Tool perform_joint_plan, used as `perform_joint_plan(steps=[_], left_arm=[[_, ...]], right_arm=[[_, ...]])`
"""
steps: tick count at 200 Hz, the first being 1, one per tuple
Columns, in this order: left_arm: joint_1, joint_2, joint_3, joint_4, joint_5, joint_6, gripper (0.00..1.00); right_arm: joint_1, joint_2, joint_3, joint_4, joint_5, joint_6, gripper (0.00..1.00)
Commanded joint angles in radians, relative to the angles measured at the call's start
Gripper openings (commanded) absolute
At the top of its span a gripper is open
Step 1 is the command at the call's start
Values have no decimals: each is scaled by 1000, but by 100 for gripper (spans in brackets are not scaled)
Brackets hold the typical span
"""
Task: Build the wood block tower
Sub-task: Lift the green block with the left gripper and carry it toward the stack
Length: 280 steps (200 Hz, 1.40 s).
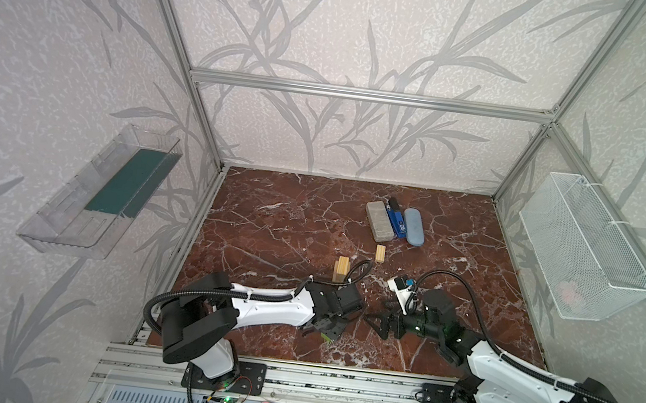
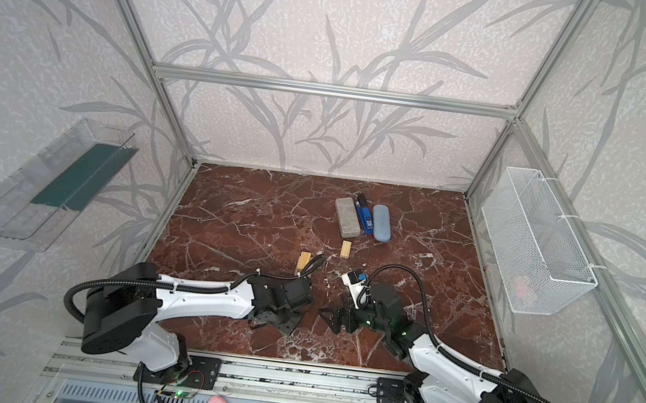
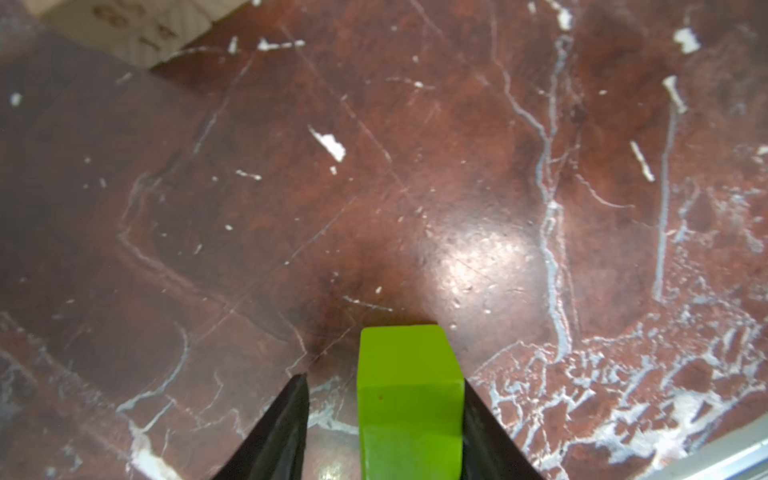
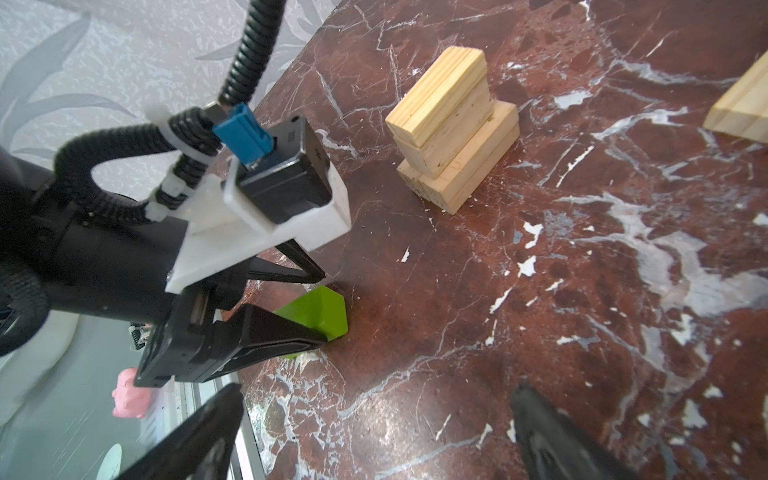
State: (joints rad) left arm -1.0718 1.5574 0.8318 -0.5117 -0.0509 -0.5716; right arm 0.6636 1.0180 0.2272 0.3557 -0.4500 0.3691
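Note:
My left gripper (image 3: pixel 383 379) is open, low over the table, with a lime-green block (image 3: pixel 409 399) lying between its fingers. One finger touches the block and the other stands a small gap away. In the right wrist view the same block (image 4: pixel 332 316) rests on the table inside that gripper (image 4: pixel 323 307). The tower (image 1: pixel 341 269) (image 4: pixel 453 133) is a small stack of pale wood blocks just beyond the left wrist. One loose wood block (image 1: pixel 380 253) lies further back. My right gripper (image 1: pixel 379 322) (image 4: pixel 374 415) is wide open above bare table, facing the left gripper.
A grey slab (image 1: pixel 378 221), a blue stapler (image 1: pixel 394 219) and a blue-grey oval case (image 1: pixel 413 226) lie at the back. A wire basket (image 1: pixel 583 251) hangs on the right wall and a clear shelf (image 1: pixel 100 192) on the left. The metal rail (image 1: pixel 333 379) borders the front.

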Motion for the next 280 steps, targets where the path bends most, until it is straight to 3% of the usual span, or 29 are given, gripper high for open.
perform_joint_plan(steps=[1,95,173,233,280], left_arm=[[-2,-7,-18,-44,-27,-60,53],[-49,71,35,-87,-50,-157,48],[-56,49,24,-87,-75,-194,32],[-53,-76,41,-167,-163,-263,16],[-28,-215,131,-304,-268,-304,14]], right_arm=[[-4,2,22,17,8,-16,99],[-4,3,23,16,6,-19,99],[-4,4,23,15,5,-22,99],[-4,-10,47,-44,30,-22,99],[-11,-38,146,-178,57,-27,99]])
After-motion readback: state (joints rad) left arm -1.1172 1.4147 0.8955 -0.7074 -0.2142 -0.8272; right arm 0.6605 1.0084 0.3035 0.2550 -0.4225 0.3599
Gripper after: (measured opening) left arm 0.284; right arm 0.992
